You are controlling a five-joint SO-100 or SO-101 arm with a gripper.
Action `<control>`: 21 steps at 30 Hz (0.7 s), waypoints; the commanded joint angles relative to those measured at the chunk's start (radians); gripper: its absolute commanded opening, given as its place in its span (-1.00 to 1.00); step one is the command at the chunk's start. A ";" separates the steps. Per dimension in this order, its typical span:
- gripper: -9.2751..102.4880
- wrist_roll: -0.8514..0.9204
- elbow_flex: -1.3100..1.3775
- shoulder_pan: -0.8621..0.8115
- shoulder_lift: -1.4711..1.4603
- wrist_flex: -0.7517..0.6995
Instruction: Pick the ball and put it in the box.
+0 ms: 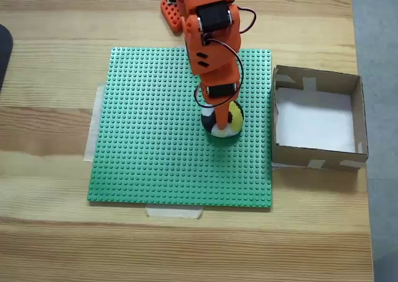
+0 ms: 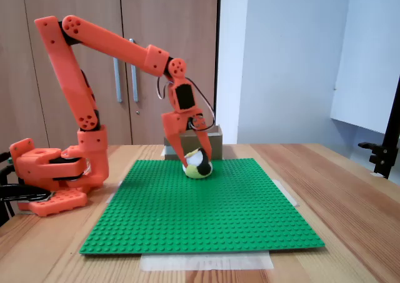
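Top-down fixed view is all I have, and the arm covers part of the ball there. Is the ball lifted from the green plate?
Observer: It seems not. In the side fixed view, the ball appears to rest on the green plate, and I see no gap under it.
Operator: Are the fingers around it?
Observer: Yes. From the side, the fingers stand one on each side of the ball, close against it. I cannot tell whether they squeeze it.

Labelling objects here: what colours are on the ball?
The small lumpy patchwork ball shows white, black and yellow, clearest in a fixed view.
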State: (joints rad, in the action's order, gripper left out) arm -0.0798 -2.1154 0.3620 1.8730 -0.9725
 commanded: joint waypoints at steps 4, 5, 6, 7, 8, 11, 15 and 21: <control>-0.38 -0.005 -0.014 0.012 0.044 0.028; -0.39 -0.006 -0.017 0.012 0.049 0.032; -0.39 -0.009 -0.020 0.012 0.054 0.035; -0.39 -0.014 -0.026 0.012 0.058 0.037; -0.39 -0.015 -0.034 0.012 0.063 0.043; -0.44 -0.006 -0.051 0.014 0.074 0.055; -0.57 0.003 -0.057 0.012 0.087 0.063; -0.82 0.017 -0.055 0.005 0.118 0.074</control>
State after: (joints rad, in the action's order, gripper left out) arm -0.0721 -2.1721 0.3697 1.9482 -0.9050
